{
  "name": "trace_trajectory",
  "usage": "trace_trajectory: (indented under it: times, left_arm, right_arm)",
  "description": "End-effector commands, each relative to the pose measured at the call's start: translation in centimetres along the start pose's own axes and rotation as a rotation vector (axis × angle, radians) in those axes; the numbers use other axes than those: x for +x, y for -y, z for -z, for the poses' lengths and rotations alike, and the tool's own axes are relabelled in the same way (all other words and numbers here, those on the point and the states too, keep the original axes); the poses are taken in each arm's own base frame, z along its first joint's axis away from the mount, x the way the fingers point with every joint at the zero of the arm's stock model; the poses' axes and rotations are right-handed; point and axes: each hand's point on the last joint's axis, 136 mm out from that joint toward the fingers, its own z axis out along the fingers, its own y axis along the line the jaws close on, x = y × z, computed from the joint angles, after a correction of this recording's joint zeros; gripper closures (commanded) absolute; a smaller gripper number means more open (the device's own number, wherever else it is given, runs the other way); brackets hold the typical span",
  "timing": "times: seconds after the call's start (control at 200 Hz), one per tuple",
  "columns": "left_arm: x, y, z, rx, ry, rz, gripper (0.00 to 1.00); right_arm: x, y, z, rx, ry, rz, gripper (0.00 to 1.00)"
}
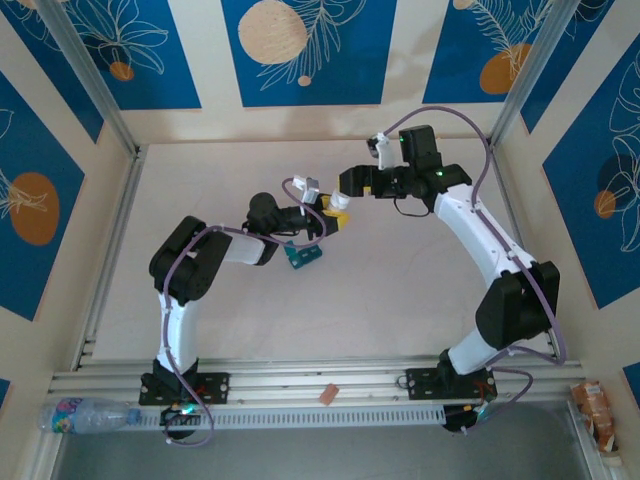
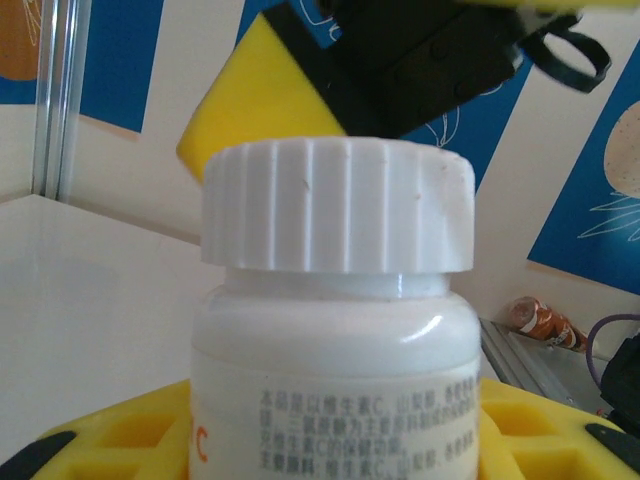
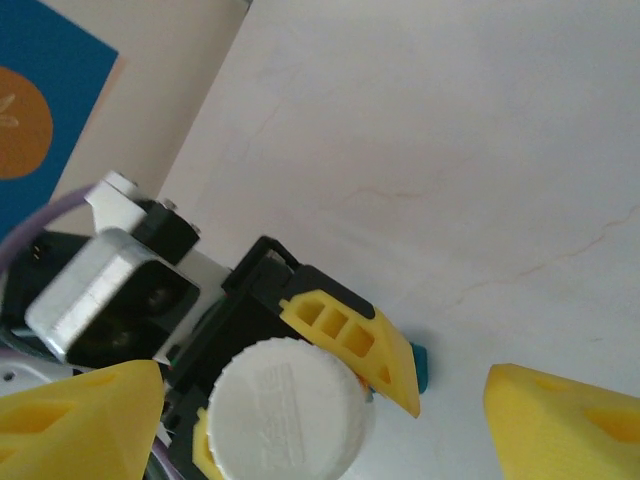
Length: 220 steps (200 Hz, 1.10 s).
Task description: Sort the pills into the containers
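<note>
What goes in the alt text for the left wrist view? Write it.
A white plastic bottle with a ribbed white screw cap stands close up, gripped between the left gripper's yellow fingers. Behind the cap hangs the right gripper's yellow finger and black body.

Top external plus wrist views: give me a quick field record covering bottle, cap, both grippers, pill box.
bottle: white pill bottle, upright, printed label
cap: white ribbed cap, on the bottle
left gripper: left gripper shut on the bottle body, yellow fingers either side
right gripper: right gripper open, poised over the cap, fingers clear of it
pill box: teal pill box on the table, beside the left gripper; contents cannot tell
</note>
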Motion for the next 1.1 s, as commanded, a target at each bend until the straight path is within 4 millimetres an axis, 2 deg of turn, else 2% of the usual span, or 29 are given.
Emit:
trace_trajectory:
  times: [0.0,0.49,0.575,0.695,0.79,0.93,1.095]
  left_arm:
    - [-1.6,1.2,-0.3,0.052,0.028,-0.059,1.0]
    - [-2.1,1.3,-0.5,0.059,0.034,-0.064,1.0]
    - [-2.3,1.3,-0.5,0.059,0.036,-0.067,1.0]
    - [-2.4,1.4,-0.5,0.061,0.037,-0.067,1.0]
    - [-2.4,1.3,-0.5,0.059,0.038,-0.067,1.0]
    - [-2.4,1.3,-0.6,0.056,0.041,-0.068,1.0]
    - [-2.5,1.1,-0.6,0.052,0.044,-0.069,1.0]
  right_arm:
    - [-0.3,-2.0,0.4,-0.07,-0.014,0.059,0.2]
    - [1.1,-2.2,-1.5,-0.086,-0.072,0.052,0.32]
    - [1.3,-2.0,-1.6,-0.083,-0.077,0.049,0.39]
    - [1.6,-1.9,-1.8,-0.078,-0.086,0.038,0.54]
    - [2.0,-1.7,-2.1,-0.055,-0.09,0.026,0.61]
    - [3.2,-1.0,-2.9,0.056,-0.091,-0.028,0.64]
    - [5.5,0.8,-4.2,0.327,-0.073,-0.192,0.64]
